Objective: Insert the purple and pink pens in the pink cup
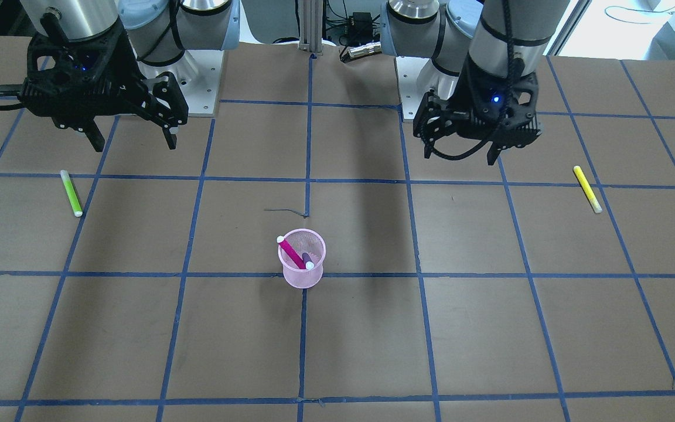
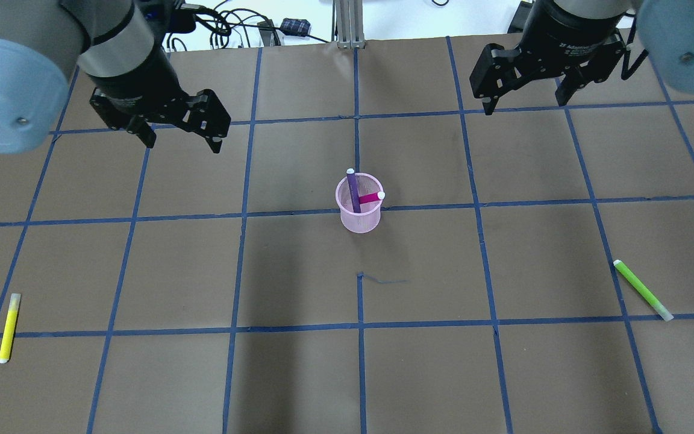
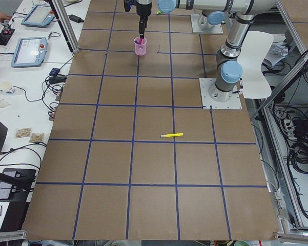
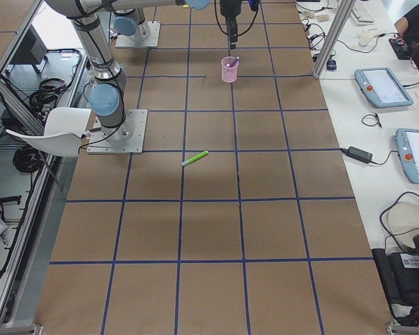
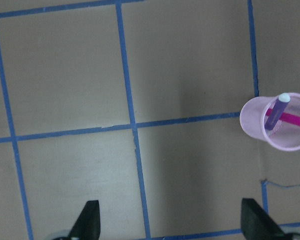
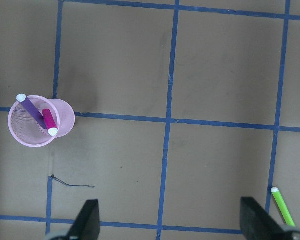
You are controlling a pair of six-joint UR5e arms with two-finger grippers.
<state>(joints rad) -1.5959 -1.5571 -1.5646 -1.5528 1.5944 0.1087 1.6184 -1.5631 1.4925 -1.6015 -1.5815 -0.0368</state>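
The pink mesh cup (image 2: pixel 359 218) stands upright near the table's middle, also in the front view (image 1: pixel 302 277). The purple pen (image 2: pixel 353 190) and the pink pen (image 2: pixel 371 197) both stand inside it and lean on its rim; the front view shows the pink pen (image 1: pixel 290 252) and the purple pen (image 1: pixel 308 258). My left gripper (image 2: pixel 182 141) is open and empty, raised well left of the cup. My right gripper (image 2: pixel 525 107) is open and empty, raised to the cup's far right. The left wrist view shows the cup (image 5: pixel 252 122) at its right edge; in the right wrist view the cup (image 6: pixel 65 112) sits at the left.
A yellow pen (image 2: pixel 8 328) lies on the table on my left side. A green pen (image 2: pixel 642 289) lies on my right side and shows in the right wrist view (image 6: pixel 282 207). Blue tape lines grid the brown table.
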